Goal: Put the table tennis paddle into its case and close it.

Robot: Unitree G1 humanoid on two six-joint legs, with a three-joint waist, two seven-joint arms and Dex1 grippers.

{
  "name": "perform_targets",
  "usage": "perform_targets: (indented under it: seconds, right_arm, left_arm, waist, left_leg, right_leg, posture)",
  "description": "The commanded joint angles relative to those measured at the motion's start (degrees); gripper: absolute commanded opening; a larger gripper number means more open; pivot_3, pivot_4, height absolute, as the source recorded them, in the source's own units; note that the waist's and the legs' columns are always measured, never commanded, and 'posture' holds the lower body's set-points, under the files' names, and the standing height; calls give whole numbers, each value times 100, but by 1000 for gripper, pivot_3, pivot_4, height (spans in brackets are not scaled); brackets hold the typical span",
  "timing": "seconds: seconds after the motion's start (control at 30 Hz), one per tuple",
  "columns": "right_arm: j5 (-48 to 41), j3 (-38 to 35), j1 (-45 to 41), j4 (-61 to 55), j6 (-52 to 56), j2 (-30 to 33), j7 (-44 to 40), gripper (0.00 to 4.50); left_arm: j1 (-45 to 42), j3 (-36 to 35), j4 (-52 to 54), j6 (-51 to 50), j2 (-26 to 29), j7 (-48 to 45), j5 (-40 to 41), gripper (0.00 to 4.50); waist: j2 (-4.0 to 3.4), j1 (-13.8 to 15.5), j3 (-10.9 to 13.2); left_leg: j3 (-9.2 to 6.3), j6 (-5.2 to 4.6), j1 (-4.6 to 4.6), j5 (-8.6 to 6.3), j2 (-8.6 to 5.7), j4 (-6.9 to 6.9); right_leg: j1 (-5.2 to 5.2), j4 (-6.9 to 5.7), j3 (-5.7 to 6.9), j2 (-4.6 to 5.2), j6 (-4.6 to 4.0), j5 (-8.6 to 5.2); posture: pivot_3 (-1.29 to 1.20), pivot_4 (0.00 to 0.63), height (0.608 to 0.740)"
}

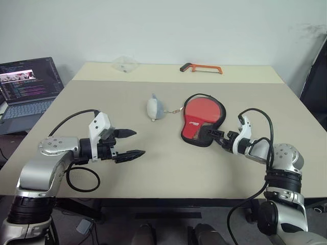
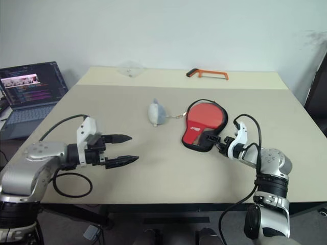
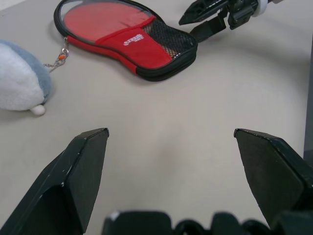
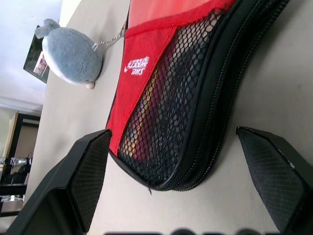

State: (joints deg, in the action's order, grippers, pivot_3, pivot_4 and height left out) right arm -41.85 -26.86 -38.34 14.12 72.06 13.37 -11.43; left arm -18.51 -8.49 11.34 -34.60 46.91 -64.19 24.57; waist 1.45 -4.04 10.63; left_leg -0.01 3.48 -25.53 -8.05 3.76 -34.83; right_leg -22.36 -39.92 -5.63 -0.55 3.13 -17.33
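Note:
The case (image 1: 202, 116) lies flat on the table right of centre, red side up with its white logo and black mesh (image 4: 171, 93). The table tennis paddle is inside: its striped handle (image 4: 149, 105) shows dimly through the mesh. My right gripper (image 1: 213, 137) is open at the case's narrow handle end, a finger on either side of that end, touching nothing I can see. My left gripper (image 1: 139, 143) is open and empty over bare table, well to the left of the case. Whether the zip is fully closed I cannot tell.
A grey-and-white plush toy (image 1: 155, 107) lies just left of the case, joined to it by a small chain. An orange hacksaw (image 1: 202, 68) and a clear plastic item (image 1: 124, 63) sit at the far edge. An open laptop (image 1: 28, 84) stands off the table's left side.

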Motion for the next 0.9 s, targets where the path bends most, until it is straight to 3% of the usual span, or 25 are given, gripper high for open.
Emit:
perform_targets:
  seconds: [0.03,0.4,0.67,0.77,0.9]
  right_arm:
    - [72,34,-115,157,-208,51,-26,4500]
    - [11,289,-452,255,-433,-602,48,4500]
    - [140,429,-508,570,-774,-614,-37,4500]
    - [233,449,-529,713,-951,-572,-8,3928]
    - [291,475,-483,751,-998,-560,-10,2551]
  left_arm:
    - [23,-113,270,-11,88,157,111,4475]
    - [4,35,405,-58,69,376,143,4475]
    - [22,199,462,2,26,489,118,4475]
    - [4,254,460,33,38,504,104,4500]
    - [-3,287,402,100,60,506,72,4500]
  waist:
    - [0,-7,0]
    - [3,-136,-2]
    - [3,-105,-2]
    - [3,-106,-2]
    - [3,-105,-2]
  left_leg:
    - [0,-1,1,1,0,0]
    - [7,-10,4,6,8,11]
    - [9,-10,-6,7,7,53]
    - [8,-11,-5,7,7,53]
    - [10,-12,-5,8,6,53]
  right_leg:
    - [0,0,0,0,-3,0]
    - [-8,1,-10,-8,-10,6]
    - [-30,13,-8,-8,-16,1]
    - [-31,12,-7,-9,-15,1]
    - [-31,13,-9,-8,-12,4]
  posture:
    - [0,150,740]
    - [0,150,740]
    - [0,150,740]
    - [0,150,740]
    - [0,150,740]
